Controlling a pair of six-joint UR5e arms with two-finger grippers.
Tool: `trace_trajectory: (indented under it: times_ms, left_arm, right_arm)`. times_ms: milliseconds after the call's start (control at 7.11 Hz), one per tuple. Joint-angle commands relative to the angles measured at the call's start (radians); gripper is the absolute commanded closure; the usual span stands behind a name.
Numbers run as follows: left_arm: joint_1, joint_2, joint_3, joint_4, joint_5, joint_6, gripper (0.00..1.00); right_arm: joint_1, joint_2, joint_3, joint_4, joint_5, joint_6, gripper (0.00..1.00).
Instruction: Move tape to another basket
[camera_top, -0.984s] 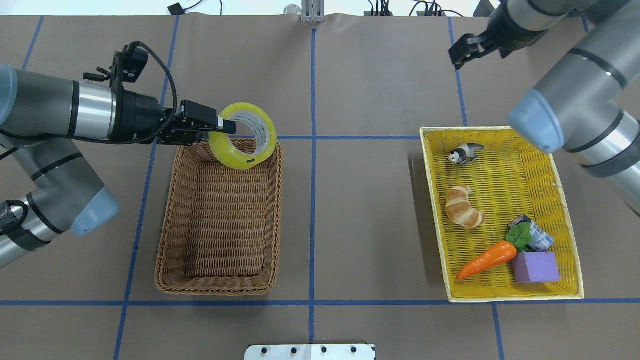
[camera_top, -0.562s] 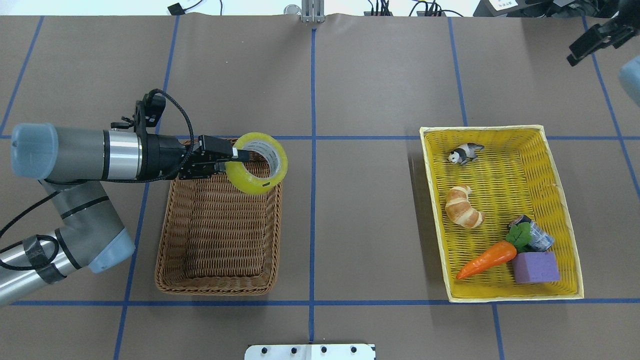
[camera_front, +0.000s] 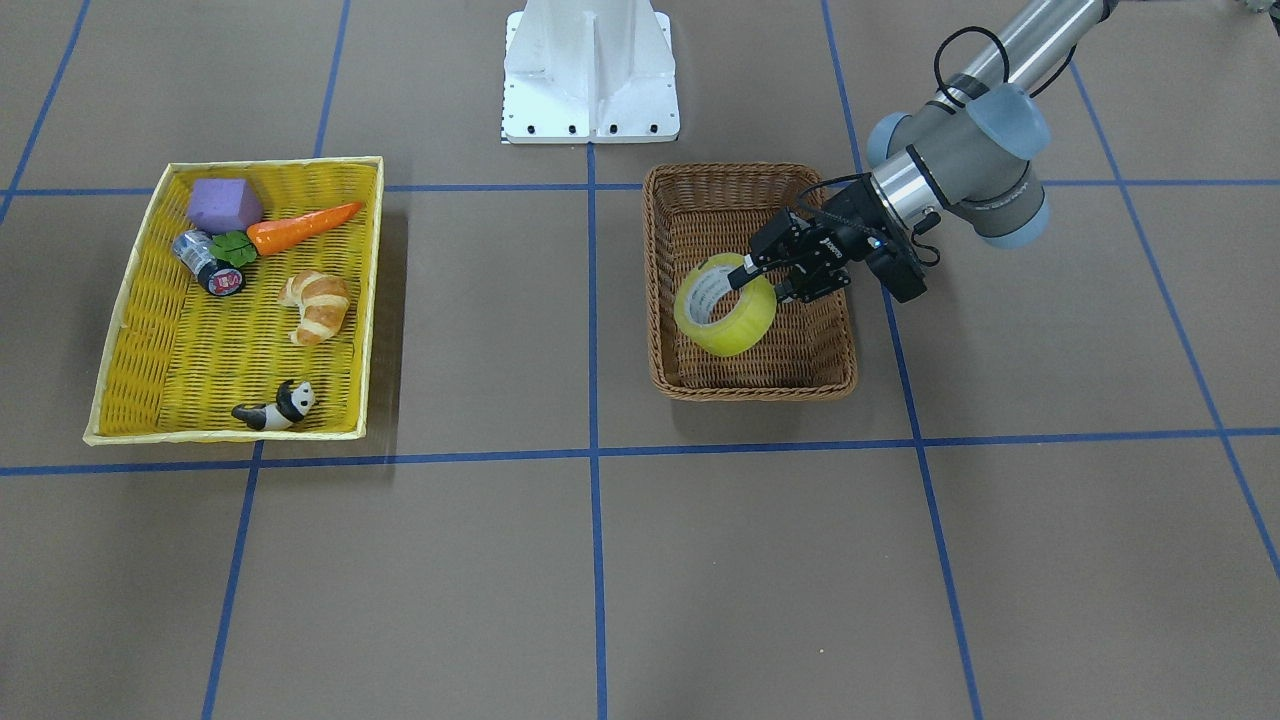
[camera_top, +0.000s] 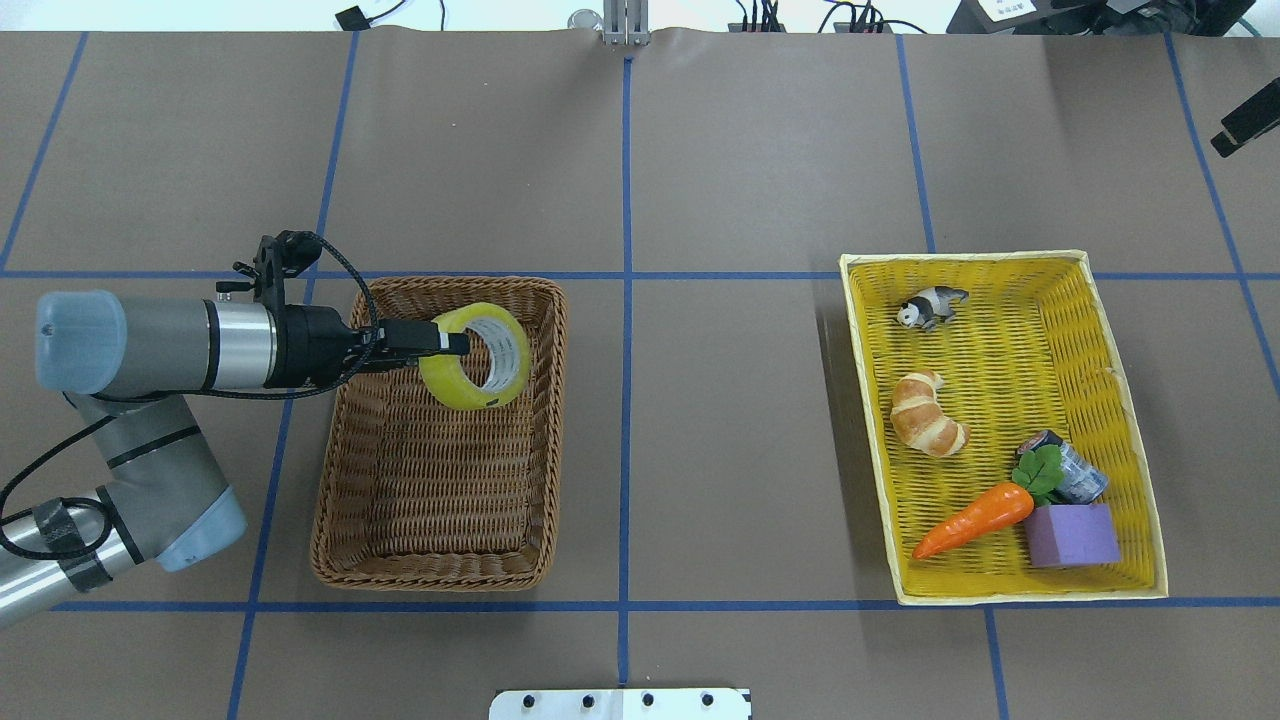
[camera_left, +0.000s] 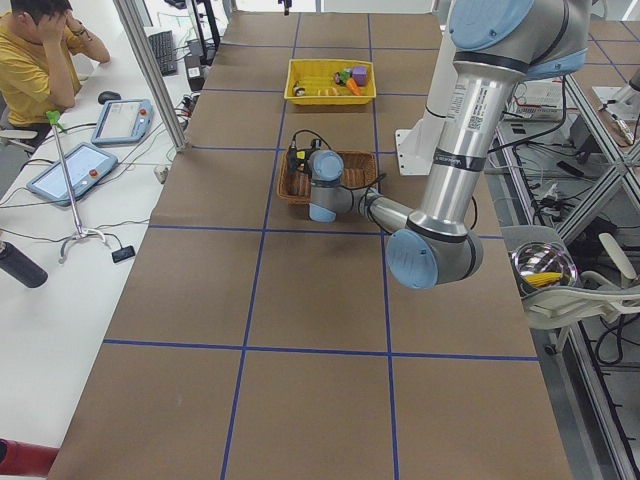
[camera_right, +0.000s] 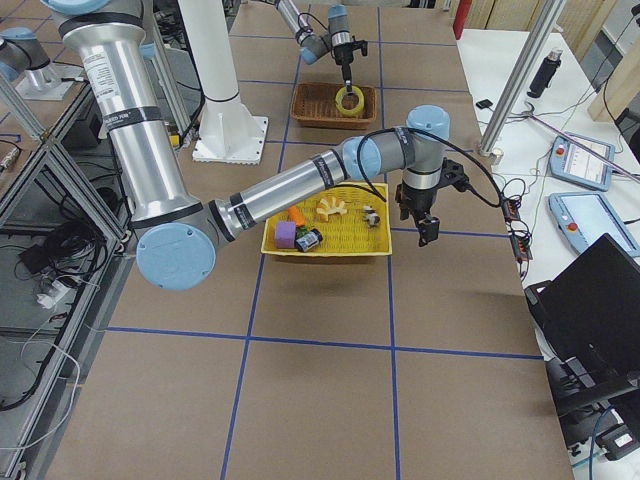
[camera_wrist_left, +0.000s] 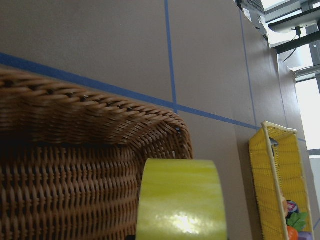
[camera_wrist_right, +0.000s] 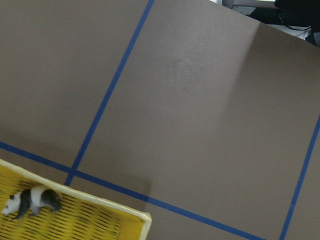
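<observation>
Exterior and left wrist views show left tool (camera_top: 462, 343) gripping tape (camera_top: 450, 386).

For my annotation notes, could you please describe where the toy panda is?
Find the yellow basket on the table's right in the overhead view. The panda lies in its far left corner, beyond the croissant. It is the only black-and-white thing there.

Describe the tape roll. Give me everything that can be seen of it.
The tape is a wide roll of glossy, translucent yellow packing tape wound on a white core with grey print. It is tilted, with its opening facing up and sideways. The left gripper is shut on its wall, one finger on each flat side. The roll hangs within the brown wicker basket, toward the end farthest from the robot. Whether it touches the basket's floor cannot be told.
</observation>
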Motion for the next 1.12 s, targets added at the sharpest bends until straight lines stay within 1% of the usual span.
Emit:
trace_trajectory:
  times_ms: [0, 141, 281, 422, 562, 703, 844, 984]
  left_arm:
    - [0.002, 0.01, 0.024, -0.002, 0.037, 0.064, 0.02]
    - [-0.012, 0.029, -0.002, -0.002, 0.033, 0.064, 0.02]
    - [-0.062, 0.03, -0.02, -0.002, 0.013, 0.064, 0.02]
    - [-0.148, 0.03, -0.051, 0.008, -0.055, 0.064, 0.02]
    - [-0.249, 0.031, -0.052, 0.014, -0.074, 0.08, 0.02]
    - [-0.302, 0.054, -0.062, 0.105, -0.073, 0.188, 0.01]
    - [-0.328, 0.066, -0.09, 0.277, -0.064, 0.348, 0.01]
    - [-0.381, 0.085, -0.103, 0.407, -0.064, 0.525, 0.01]
  right_arm:
    - [0.001, -0.002, -0.002, 0.002, -0.001, -0.001, 0.0]
    - [0.001, -0.002, -0.002, 0.002, -0.001, -0.001, 0.0]
    - [0.001, -0.003, -0.005, 0.002, -0.001, -0.003, 0.0]
    - [0.001, -0.005, -0.012, 0.002, -0.001, -0.001, 0.0]
    - [0.001, -0.016, -0.01, 0.0, -0.001, 0.016, 0.0]
    - [0.001, -0.037, -0.013, 0.0, -0.003, 0.016, 0.0]
    - [0.006, -0.048, -0.012, 0.002, -0.003, 0.014, 0.0]
    - [0.012, -0.062, -0.012, 0.002, -0.003, 0.007, 0.0]
